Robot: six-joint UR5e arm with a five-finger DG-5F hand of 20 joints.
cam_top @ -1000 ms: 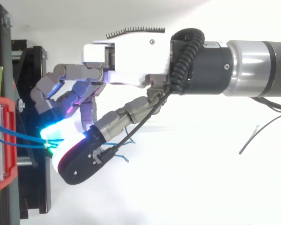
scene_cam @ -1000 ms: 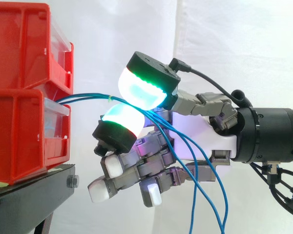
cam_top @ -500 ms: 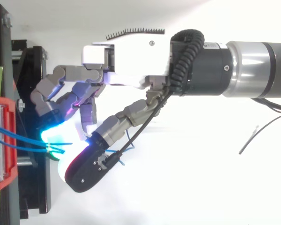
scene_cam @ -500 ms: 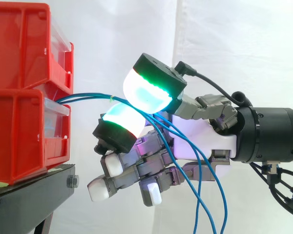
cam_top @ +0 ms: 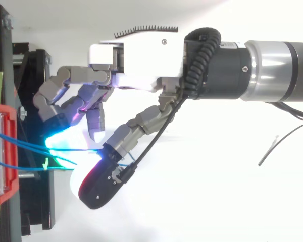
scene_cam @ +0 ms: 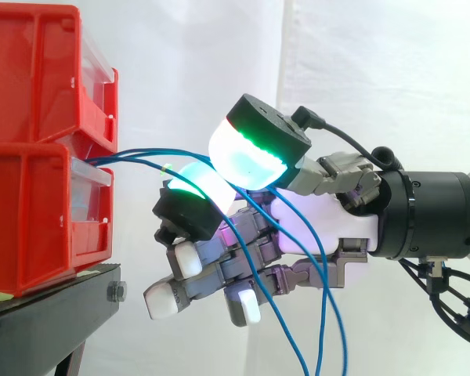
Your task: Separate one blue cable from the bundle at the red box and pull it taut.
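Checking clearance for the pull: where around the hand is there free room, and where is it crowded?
Free: above the cables, between upper bin and hand. Tight: between lower bin and the curled fingers. Crowded: under the hand, where cables hang loose past the pinch.

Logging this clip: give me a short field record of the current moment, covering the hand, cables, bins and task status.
hand: fingers curled, two glowing fingertips closed together on the cables
blue cables: leave the lower red bin, pass between those pads, then hang loose below the hand
separation: several strands at the pads; cannot tell if one is isolated
tension: slight arc between bin and hand, not taut
support: lower red bin on black stand, upper red bin stacked above
backdrop: white curtain
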